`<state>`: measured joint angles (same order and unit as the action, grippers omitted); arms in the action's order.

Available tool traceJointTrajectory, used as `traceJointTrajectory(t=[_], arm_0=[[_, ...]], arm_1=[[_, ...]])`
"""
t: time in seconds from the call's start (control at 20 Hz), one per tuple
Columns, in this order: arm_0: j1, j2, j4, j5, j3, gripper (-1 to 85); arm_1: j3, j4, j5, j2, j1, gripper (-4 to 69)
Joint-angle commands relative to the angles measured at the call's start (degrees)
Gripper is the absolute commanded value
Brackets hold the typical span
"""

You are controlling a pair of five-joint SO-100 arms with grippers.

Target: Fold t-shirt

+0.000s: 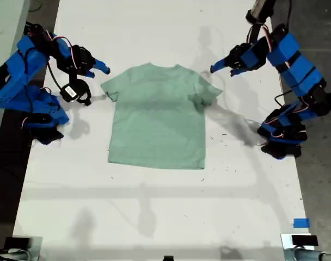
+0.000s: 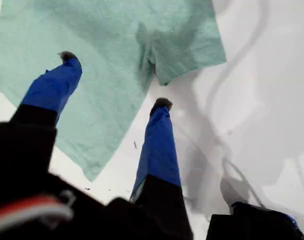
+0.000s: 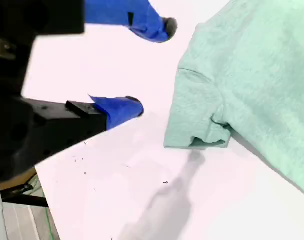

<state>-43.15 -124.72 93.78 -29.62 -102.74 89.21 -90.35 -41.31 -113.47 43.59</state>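
**Both grippers open, shirt flat btwn them**

You had my first gripper (image 2: pixel 114 80) w/ jaws spread wide, nothing held; one fingertip (image 2: pixel 68 56) was over the cloth, the other over bare table just beside the sleeve edge. In the exterior view that gripper (image 1: pixel 220 66) sat at the exterior view's right, near the shirt's sleeve.

You had my second gripper (image 3: pixel 152 67) open too, empty, both tips over bare table, close to the other sleeve but apart from it. In the exterior view it (image 1: pixel 100 68) was at the exterior view's left.

The t-shirt (image 1: pixel 157 114) lay spread flat on the white table (image 1: pixel 154 206), collar toward the far edge, btwn the two arms, unfolded
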Motion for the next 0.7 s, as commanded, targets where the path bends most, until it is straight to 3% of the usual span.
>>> traceJointTrajectory(t=[0.0, 0.4, 0.65], arm_0=[[-1.8, 2.4, -2.5, -1.5, 2.5, 25.9], [-4.3, 12.0, -9.2, -4.6, 2.5, 26.5], [-4.9, 14.2, -10.5, -4.8, 2.3, 26.6]], arm_1=[[5.7, 5.8, -4.9, -0.6, 4.0, 33.3], [27.6, 27.2, -10.4, 3.0, 8.3, 33.6], [31.1, 36.7, -10.1, 12.4, 7.8, 33.7]])
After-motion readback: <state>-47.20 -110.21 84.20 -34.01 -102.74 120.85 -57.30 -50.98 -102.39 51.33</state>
